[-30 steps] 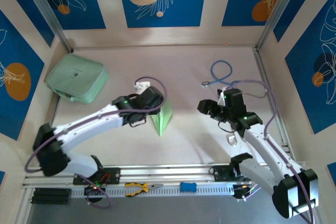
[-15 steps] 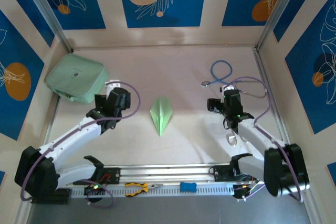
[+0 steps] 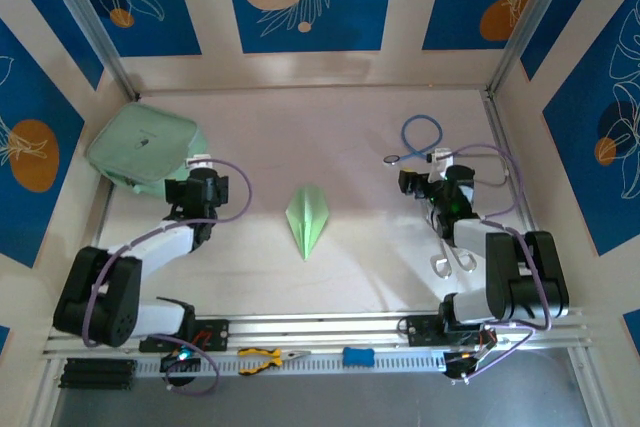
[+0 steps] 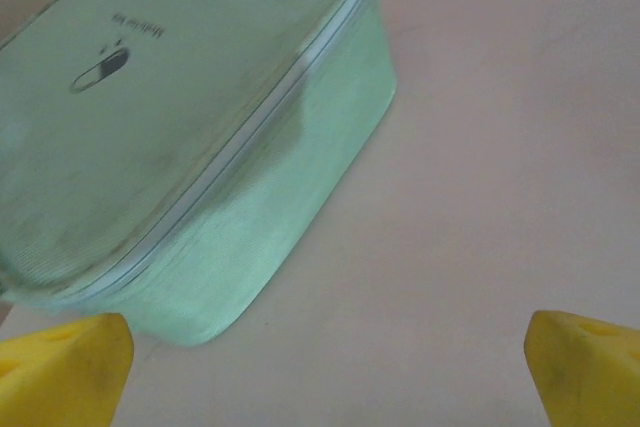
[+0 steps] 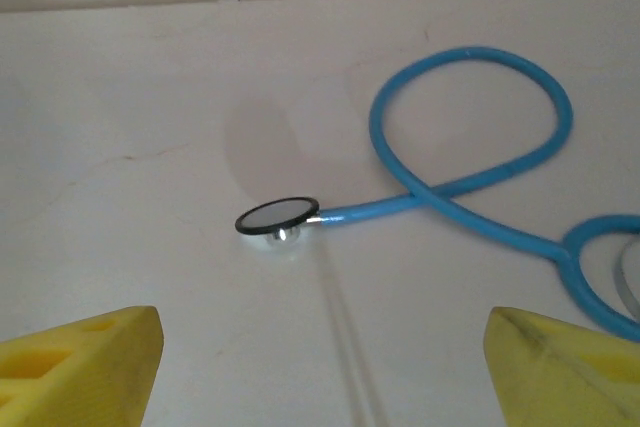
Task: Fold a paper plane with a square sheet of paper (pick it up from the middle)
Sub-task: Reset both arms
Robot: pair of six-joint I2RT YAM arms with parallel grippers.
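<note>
Arms sit folded, well apart from the paper plane [image 3: 307, 217], left fingers [image 4: 60, 362] and right fingers [image 5: 80, 357] spread wide.

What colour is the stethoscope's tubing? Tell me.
The stethoscope tubing is bright blue, clearest in the right wrist view.

Table [image 3: 350, 147]: pale beige top, flat, walled on three sides; paper plane [image 3: 308, 220] light green, flat near middle, sharp nose toward near edge, well apart from everything else; mint-green zip pouch [image 3: 140, 147] [image 4: 180, 127] in far-left corner, resting flat, zip line along its side; blue stethoscope [image 3: 420, 137] [image 5: 470, 51] at far right, tube looped, round chest piece [image 3: 393, 159] [image 5: 278, 215] flat on surface; metal ring-handled tool [image 3: 447, 263] near right edge, type unclear.
</note>
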